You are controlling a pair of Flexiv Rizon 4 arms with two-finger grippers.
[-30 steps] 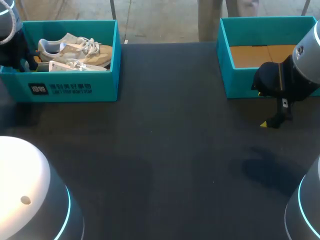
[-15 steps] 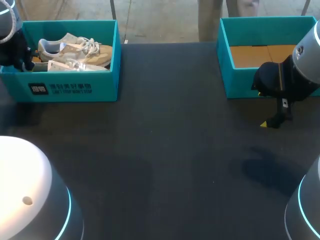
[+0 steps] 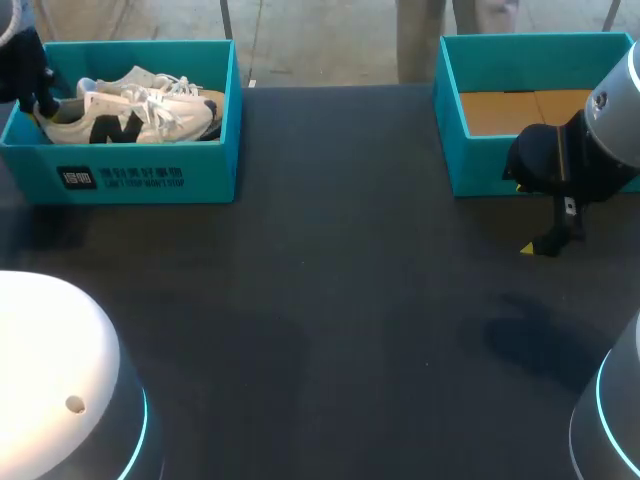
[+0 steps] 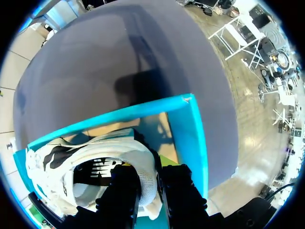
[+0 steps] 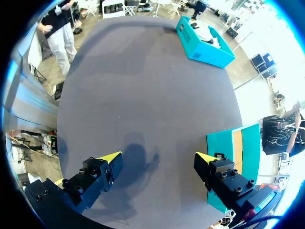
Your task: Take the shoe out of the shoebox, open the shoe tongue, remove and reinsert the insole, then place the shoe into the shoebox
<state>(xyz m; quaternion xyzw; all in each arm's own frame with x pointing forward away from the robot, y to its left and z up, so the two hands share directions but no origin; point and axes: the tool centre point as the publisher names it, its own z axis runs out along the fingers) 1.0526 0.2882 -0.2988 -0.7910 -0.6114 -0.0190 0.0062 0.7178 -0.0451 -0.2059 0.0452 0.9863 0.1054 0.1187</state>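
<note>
A white shoe [image 3: 125, 118] with a black side logo stands tilted up in the teal shoebox [image 3: 140, 178] at the far left. A second, beige shoe [image 3: 190, 95] lies behind it. My left gripper [image 3: 42, 103] is at the box's left end, shut on the white shoe's heel. In the left wrist view the heel collar [image 4: 148, 171] sits pinched between the two black fingers of that gripper [image 4: 148, 185], above the box wall [image 4: 190, 138]. My right gripper [image 5: 157, 157] hangs open over bare table at the right [image 3: 540, 245], holding nothing.
A second teal box [image 3: 500, 165] with a brown cardboard floor stands at the back right, just behind my right gripper. The dark tabletop [image 3: 330, 300] stretches between the two boxes. In the right wrist view the shoebox [image 5: 202, 45] lies far across the table.
My left gripper closed on the white shoe's heel and moved up. The shoe rose from lying low in the box and now shows its black-logo side. The right arm stayed put.
</note>
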